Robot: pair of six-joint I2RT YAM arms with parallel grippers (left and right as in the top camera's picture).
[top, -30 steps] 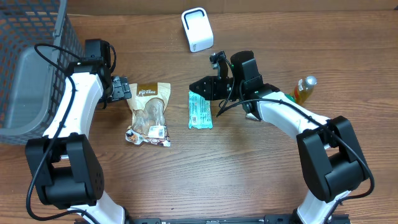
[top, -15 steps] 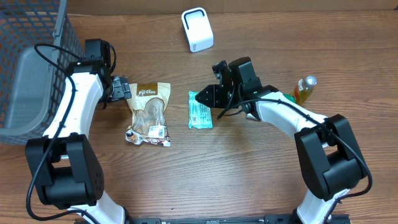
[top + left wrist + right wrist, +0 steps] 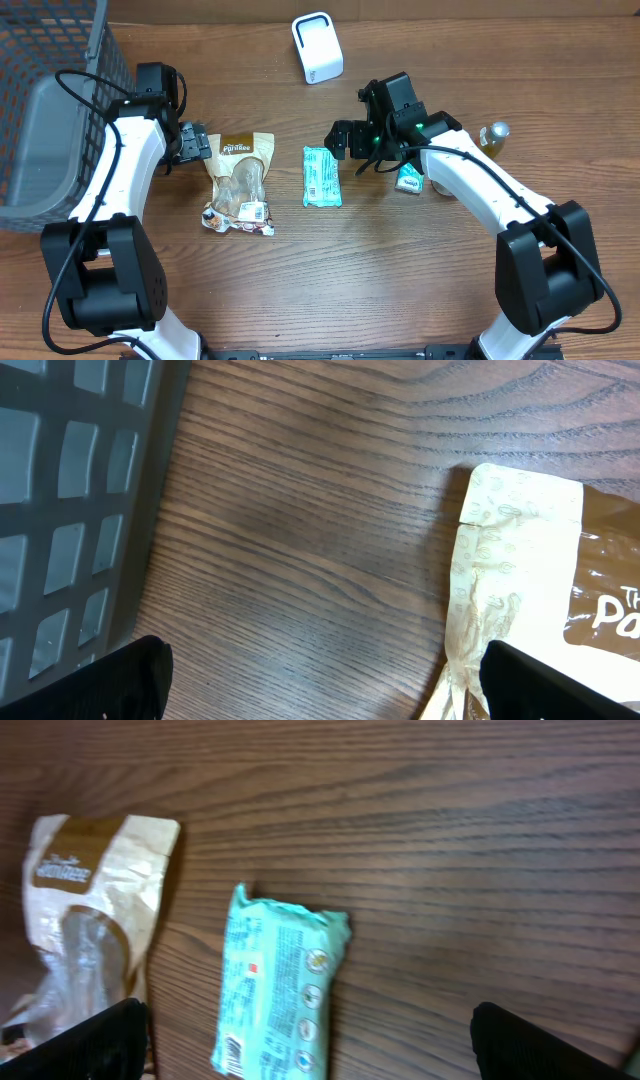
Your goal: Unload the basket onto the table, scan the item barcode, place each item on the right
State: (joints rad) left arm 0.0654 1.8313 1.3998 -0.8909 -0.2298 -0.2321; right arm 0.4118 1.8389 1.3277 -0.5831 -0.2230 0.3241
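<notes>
My right gripper [image 3: 340,140] stands wide and empty just right of the teal packet [image 3: 321,176], which lies flat on the table [image 3: 400,290]; I judge it light, soft, slippery film, best pinched across its narrow width

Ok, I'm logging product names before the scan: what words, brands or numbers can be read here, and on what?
"Th" and "Pa": white letters on the brown pouch, cut off by the left wrist view's edge.
Brand word on that pouch in the overhead view: too blurred to read.
Print on the teal packet: too small and blurred.
On the white scanner: no text shows.
</notes>
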